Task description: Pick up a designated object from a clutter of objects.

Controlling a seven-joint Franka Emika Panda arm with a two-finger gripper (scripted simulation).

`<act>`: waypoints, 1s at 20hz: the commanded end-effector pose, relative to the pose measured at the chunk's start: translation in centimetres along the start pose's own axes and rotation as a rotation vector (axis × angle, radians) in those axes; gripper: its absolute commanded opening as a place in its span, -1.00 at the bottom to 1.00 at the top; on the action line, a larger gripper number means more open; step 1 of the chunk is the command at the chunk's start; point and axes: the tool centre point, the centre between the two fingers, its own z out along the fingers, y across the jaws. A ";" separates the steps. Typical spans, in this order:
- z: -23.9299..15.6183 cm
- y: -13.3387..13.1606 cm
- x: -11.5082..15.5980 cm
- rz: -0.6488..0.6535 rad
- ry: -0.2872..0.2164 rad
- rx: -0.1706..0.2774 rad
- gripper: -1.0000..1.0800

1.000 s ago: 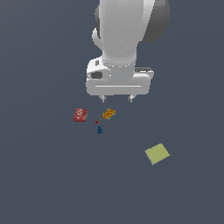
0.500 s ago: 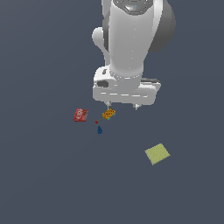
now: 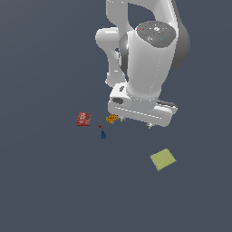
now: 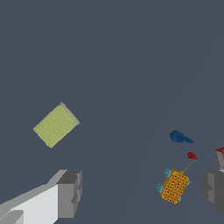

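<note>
The designated object, a flat pale yellow-green slab (image 3: 162,159), lies alone on the dark floor toward the exterior view's right. It also shows in the wrist view (image 4: 56,125). My gripper (image 3: 136,123) hangs open and empty above the floor, between the slab and the rest of the clutter. In the wrist view the gripper (image 4: 140,194) has its grey fingers (image 4: 68,194) spread wide, with the slab apart from them. The clutter holds a red flat box (image 3: 83,119), an orange patterned box (image 3: 112,118) and a small blue cone (image 3: 103,134).
In the wrist view the orange box (image 4: 174,186), the blue cone (image 4: 180,138), a tiny red piece (image 4: 191,155) and the red box's edge (image 4: 220,157) sit near the other finger. The tiny red piece (image 3: 100,126) also shows in the exterior view.
The arm has swung toward the exterior view's right and come lower, nearer the slab. The objects have not moved. The gripper stays open.
</note>
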 end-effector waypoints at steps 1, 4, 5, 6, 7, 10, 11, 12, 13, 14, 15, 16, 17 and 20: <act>1.0 -1.1 0.4 0.052 0.002 0.000 0.92; 2.2 -2.4 0.8 0.112 0.004 0.001 0.92; 2.6 -2.9 0.9 0.132 0.005 0.001 0.92; 3.0 -3.3 1.0 0.152 0.006 0.001 0.92; 3.4 -3.7 1.1 0.172 0.006 0.002 0.92; 4.7 -5.0 1.4 0.232 0.008 0.002 0.92; 5.2 -5.5 1.5 0.252 0.009 0.002 0.92; 5.6 -5.9 1.5 0.272 0.010 0.003 0.92; 6.1 -6.4 1.6 0.292 0.011 0.003 0.92; 6.5 -6.8 1.7 0.312 0.011 0.003 0.92; 7.0 -7.2 1.7 0.332 0.012 0.004 0.92; 7.4 -7.7 1.7 0.352 0.013 0.004 0.92; 7.9 -8.1 1.8 0.372 0.014 0.004 0.92; 9.3 -9.4 1.8 0.432 0.016 0.005 0.92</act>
